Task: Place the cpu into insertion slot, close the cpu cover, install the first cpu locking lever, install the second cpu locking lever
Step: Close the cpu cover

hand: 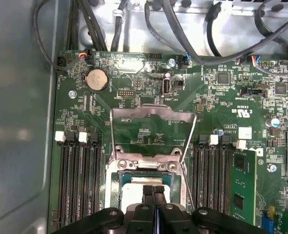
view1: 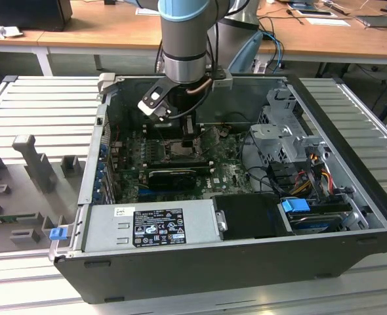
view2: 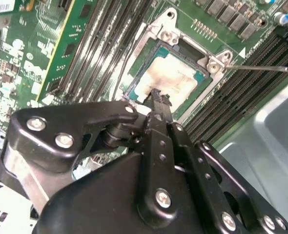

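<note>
The pale tan cpu (view2: 175,73) lies flat inside the insertion slot (view2: 135,78) on the green board. My gripper (view2: 156,95) is shut, its black fingertips pressed together with nothing between them, right over the chip's near edge; whether they touch it I cannot tell. In the first wrist view the gripper (hand: 153,189) partly hides the cpu (hand: 132,192) in the insertion slot (hand: 113,190). The cpu cover (hand: 154,113) stands open, folded back from the socket, with board showing through its cut-out. A thin metal lever (view2: 261,68) sticks out sideways. In the exterior view the gripper (view1: 188,143) reaches down into the computer case.
Long black RAM slots (hand: 80,180) flank the socket on both sides. Black cables (hand: 183,34) run along the board's edge. The case holds a power supply (view1: 151,226) at the front and a drive cage (view1: 282,131) at the exterior view's right. Grey case wall (hand: 17,122) stands close.
</note>
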Action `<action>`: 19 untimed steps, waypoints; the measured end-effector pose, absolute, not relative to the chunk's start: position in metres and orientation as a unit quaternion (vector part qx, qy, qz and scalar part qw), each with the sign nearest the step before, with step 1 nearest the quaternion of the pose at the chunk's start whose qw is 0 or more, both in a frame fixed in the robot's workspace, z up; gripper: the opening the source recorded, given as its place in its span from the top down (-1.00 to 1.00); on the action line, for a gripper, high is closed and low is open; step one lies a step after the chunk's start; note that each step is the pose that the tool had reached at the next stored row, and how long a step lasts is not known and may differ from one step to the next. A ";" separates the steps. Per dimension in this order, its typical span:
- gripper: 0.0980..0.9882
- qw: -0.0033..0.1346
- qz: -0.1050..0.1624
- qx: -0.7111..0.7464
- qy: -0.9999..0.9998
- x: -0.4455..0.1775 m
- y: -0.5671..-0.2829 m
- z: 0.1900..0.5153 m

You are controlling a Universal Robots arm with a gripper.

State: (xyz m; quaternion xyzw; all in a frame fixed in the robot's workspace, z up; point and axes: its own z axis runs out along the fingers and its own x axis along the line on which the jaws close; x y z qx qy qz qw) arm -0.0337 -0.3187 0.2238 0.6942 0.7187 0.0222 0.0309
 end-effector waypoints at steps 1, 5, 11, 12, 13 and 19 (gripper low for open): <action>0.98 0.031 0.022 0.694 0.719 -0.034 -0.319 0.232; 0.98 0.031 0.022 0.694 0.719 -0.034 -0.319 0.249; 0.98 0.031 0.022 0.694 0.719 -0.027 -0.319 0.252; 0.98 0.031 0.022 0.694 0.719 -0.025 -0.319 0.252; 0.98 0.031 0.022 0.694 0.719 -0.024 -0.319 0.252; 0.98 0.031 0.022 0.694 0.719 -0.016 -0.319 0.252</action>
